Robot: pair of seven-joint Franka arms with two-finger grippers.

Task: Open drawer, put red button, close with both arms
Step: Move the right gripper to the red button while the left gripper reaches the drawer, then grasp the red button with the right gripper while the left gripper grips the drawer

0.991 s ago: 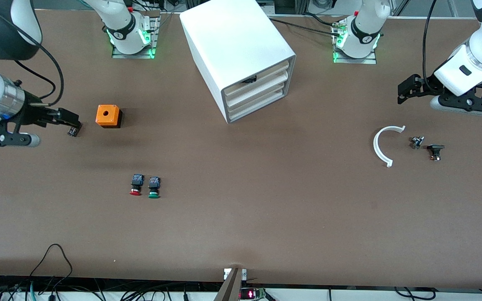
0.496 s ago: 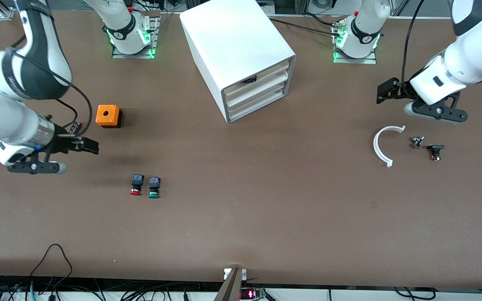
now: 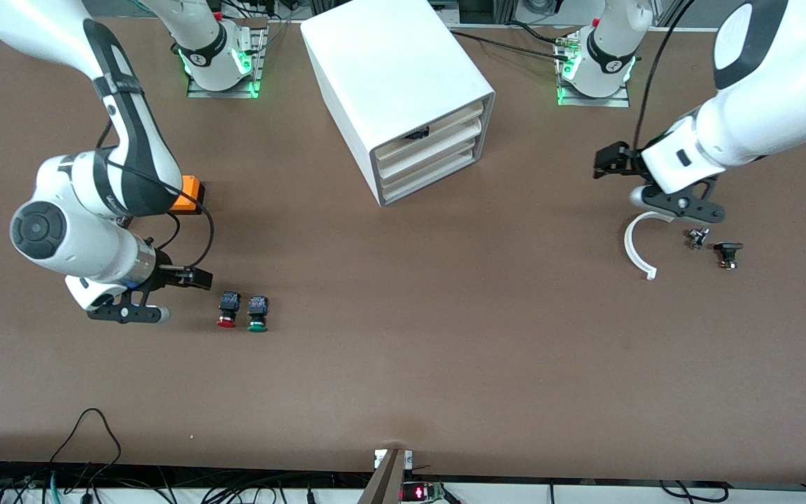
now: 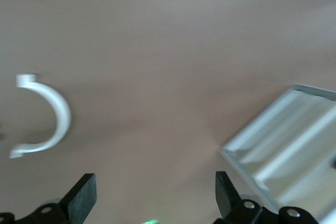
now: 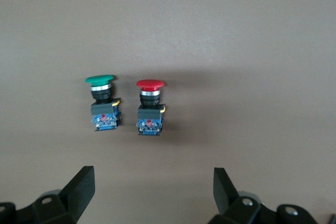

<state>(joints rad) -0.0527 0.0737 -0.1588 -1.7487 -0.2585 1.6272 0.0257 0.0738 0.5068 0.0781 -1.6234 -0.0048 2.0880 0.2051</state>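
Observation:
The white cabinet [image 3: 403, 91] stands at the back middle of the table with its three cream-fronted drawers [image 3: 425, 155] all shut. The red button [image 3: 227, 310] lies on its side on the table beside the green button [image 3: 257, 313]; both show in the right wrist view, the red button [image 5: 149, 107] and the green one [image 5: 103, 103]. My right gripper [image 3: 196, 278] is open and empty, just short of the red button toward the right arm's end. My left gripper [image 3: 604, 162] is open and empty, over the table between the cabinet and the white curved part. The cabinet's corner [image 4: 286, 140] shows in the left wrist view.
An orange box [image 3: 189, 194] sits partly hidden by the right arm. A white curved part [image 3: 637, 241], also in the left wrist view [image 4: 44, 116], and two small dark parts [image 3: 714, 248] lie toward the left arm's end. Cables run along the table's front edge.
My right gripper has swung from near the orange box down toward the red button. My left gripper has moved in toward the cabinet, past the white curved part. Nothing was taken hold of.

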